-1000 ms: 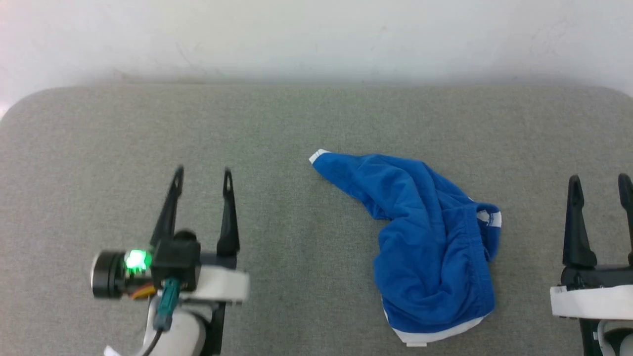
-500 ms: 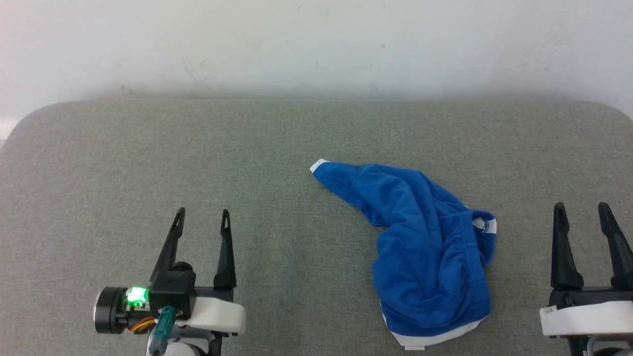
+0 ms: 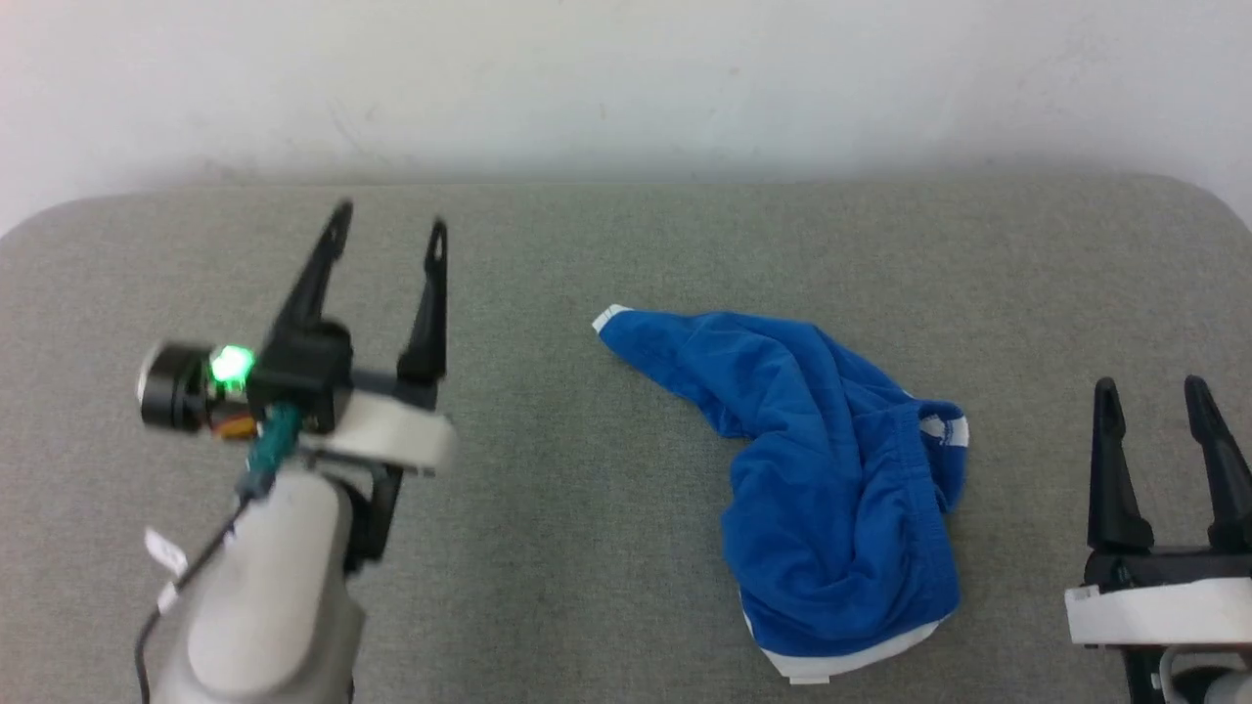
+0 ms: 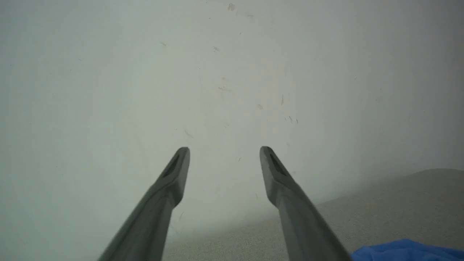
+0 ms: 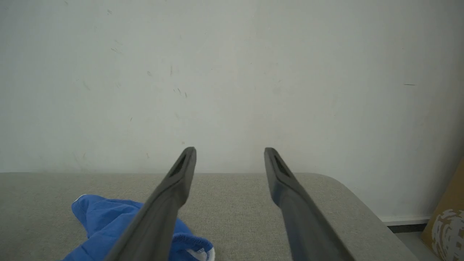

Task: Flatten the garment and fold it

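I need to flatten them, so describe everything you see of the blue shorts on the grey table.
The bright blue soft fabric shorts lie crumpled in a bunched heap, right of centre on the grey cloth-covered table. White trim shows along the near hem, at the far-left tip and in a patch at the right edge. Only the table touches them.

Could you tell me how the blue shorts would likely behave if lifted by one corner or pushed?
Probably floppy: the blue shorts lie crumpled in soft folds, so they would likely dangle from the lifted corner. They look thin, so likely light. Pushed, they would probably bunch rather than slide, as the grey table cover looks textured.
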You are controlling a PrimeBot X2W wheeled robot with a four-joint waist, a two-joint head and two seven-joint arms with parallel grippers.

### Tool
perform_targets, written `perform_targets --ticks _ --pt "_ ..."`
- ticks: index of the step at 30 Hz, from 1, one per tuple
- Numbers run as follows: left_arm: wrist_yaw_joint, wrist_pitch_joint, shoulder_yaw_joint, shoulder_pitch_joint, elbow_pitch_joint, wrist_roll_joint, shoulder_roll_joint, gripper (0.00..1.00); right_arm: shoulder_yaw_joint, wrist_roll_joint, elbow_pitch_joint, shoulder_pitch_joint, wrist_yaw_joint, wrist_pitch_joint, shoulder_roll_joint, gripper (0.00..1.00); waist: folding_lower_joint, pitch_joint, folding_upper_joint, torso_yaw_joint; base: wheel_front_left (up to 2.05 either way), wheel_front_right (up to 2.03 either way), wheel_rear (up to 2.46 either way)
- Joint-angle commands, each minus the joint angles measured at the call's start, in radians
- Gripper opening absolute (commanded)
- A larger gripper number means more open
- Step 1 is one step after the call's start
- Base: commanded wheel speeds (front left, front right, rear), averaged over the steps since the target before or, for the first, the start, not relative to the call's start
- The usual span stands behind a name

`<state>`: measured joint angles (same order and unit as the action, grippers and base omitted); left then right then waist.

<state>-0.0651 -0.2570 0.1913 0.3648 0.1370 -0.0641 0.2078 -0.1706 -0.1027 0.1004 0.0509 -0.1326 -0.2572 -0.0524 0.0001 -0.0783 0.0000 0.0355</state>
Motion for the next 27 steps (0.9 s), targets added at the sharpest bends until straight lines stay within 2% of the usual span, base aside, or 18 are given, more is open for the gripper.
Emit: perform_targets --ticks 1,7,10,14,16,19,23,27 --pt "0.009 -0.005 -0.007 0.035 0.015 -0.002 0.008 1.0 0.002 0.005 0.007 -0.017 0.002 -0.005 0.002 1.0 -0.0001 -0.015 0.0 -0.012 0.0 0.0 0.0" --pt "0.139 -0.004 0.026 0.32 0.209 -0.04 0.0 1.0 0.004 0.011 0.019 -0.049 0.002 -0.005 0.002 1.0 -0.0001 -0.068 0.0 -0.041 0.0 0.0 0.0" --pt "0.178 0.029 0.083 0.449 0.328 -0.052 -0.003 1.0 0.005 0.013 0.02 -0.061 0.002 -0.005 0.002 1.0 -0.0001 -0.095 0.0 -0.056 0.0 0.0 0.0" --pt "0.194 0.135 0.186 0.59 0.468 -0.088 -0.012 1.0 0.01 0.011 0.022 -0.081 0.002 -0.005 0.002 1.0 -0.0001 -0.127 0.0 -0.082 0.0 0.0 0.0" --pt "0.195 0.207 0.276 0.644 0.518 -0.16 -0.017 1.0 0.01 0.009 0.023 -0.092 0.002 -0.005 0.002 1.0 -0.0001 -0.144 0.0 -0.096 0.0 0.0 0.0" --pt "0.195 0.353 0.441 0.712 0.565 -0.301 0.006 1.0 0.013 0.005 0.024 -0.105 0.002 -0.005 0.002 1.0 -0.0001 -0.168 0.0 -0.12 0.0 0.0 0.0" --pt "0.196 0.548 0.642 0.788 0.557 -0.497 0.079 1.0 0.023 -0.001 0.026 -0.124 0.002 -0.005 0.002 1.0 -0.0001 -0.205 0.0 -0.156 0.0 0.0 0.0" --pt "0.196 0.723 0.803 0.85 0.521 -0.668 0.162 1.0 0.027 -0.012 0.027 -0.144 0.002 -0.005 0.002 1.0 -0.0001 -0.244 0.0 -0.193 0.0 0.0 0.0"
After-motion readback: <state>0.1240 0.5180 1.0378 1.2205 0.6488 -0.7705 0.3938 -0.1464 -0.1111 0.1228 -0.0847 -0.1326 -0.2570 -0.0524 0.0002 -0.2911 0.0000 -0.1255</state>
